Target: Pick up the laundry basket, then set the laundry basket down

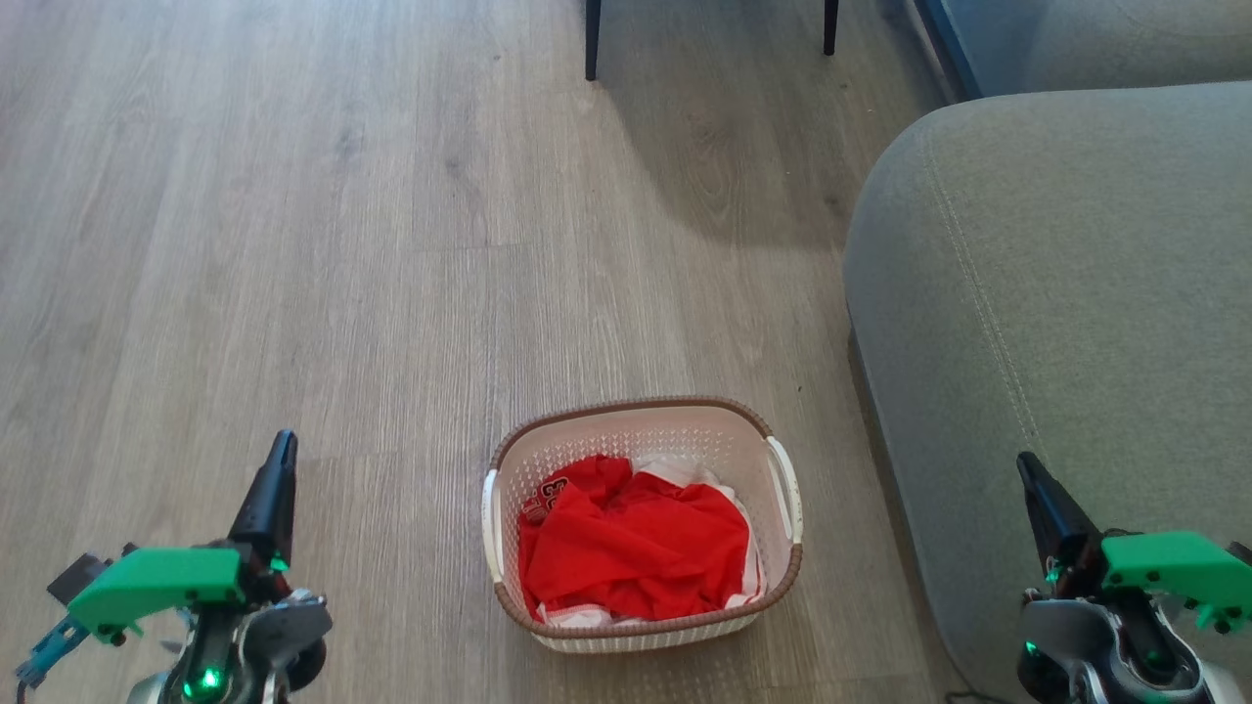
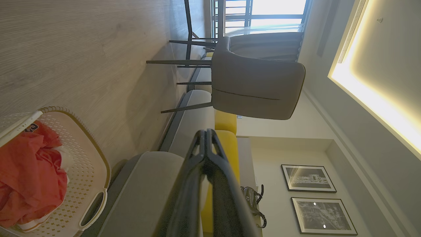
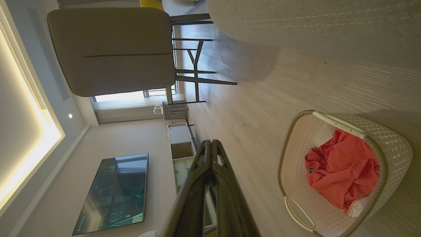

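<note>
**Laundry basket: position and handling**

1. The laundry basket (image 1: 636, 435) stands upright on the floor (image 1: 391, 244), between the two sets of fingers and slightly ahead of their tips. It is well apart from both.
2. A crumpled red garment (image 1: 636, 538) lies inside, below the rim. The load looks light and soft.
3. One white handle (image 1: 491, 523) faces the left fingers (image 1: 279, 469). The other handle (image 1: 785, 489) faces the right fingers (image 1: 1037, 484).
4. Both sets of fingers are fully closed, tip against tip, and hold nothing. The wrist views confirm this for the left (image 2: 206, 133) and the right (image 3: 210, 143).
5. A grey sofa (image 1: 1056, 293) sits just beyond the right fingers, so clearance is tight on that side.

**Stage**

This layout fits a basket waiting to be lifted. It equally fits a basket already put back on the floor. The pictures do not settle which.

**Guidance for any handling**

- Take both handles together and keep the rim level, so the garment does not spill.
- Bring the right arm in from the floor side, away from the sofa.
- The perforated walls probably flex, so grip the handles and not the walls.
</note>
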`<state>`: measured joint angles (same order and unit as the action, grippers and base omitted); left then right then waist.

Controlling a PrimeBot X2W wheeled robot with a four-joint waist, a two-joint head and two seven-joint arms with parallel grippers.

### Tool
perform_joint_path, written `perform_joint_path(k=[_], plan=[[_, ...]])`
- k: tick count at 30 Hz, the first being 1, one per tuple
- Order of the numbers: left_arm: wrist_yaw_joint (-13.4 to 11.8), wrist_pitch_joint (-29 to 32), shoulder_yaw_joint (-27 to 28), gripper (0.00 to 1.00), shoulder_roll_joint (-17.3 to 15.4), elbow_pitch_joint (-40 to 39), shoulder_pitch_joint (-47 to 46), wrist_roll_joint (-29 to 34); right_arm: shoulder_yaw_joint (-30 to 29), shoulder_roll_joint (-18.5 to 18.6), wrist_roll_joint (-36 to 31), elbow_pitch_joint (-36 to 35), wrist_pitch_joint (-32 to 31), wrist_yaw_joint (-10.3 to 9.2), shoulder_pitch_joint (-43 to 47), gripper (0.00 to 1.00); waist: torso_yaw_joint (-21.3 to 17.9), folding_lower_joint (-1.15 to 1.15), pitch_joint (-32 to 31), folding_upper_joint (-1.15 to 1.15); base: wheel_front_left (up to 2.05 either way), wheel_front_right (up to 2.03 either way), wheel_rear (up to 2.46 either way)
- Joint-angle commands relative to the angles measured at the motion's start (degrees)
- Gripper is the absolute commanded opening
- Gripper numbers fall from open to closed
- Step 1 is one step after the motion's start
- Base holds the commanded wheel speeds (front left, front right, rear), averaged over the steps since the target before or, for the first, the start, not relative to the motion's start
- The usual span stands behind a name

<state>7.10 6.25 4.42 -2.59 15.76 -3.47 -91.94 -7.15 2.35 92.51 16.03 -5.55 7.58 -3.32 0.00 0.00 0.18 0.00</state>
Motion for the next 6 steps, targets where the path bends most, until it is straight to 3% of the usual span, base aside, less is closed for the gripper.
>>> perform_joint_path(k=[1,6], plan=[[0.38,0.25,2.11,0.0,-0.29,-1.7,-2.72,-0.22,1.05,0.87,0.01,-2.03,-0.59,-0.09,-2.82,0.0,0.0,0.0,0.0,0.0,0.0,0.0,0.0],[0.38,0.25,2.11,0.0,-0.29,-1.71,-2.72,-0.22,1.03,0.85,-0.02,-2.03,-0.61,-0.09,-2.82,0.0,0.0,0.0,0.0,0.0,0.0,0.0,0.0]])
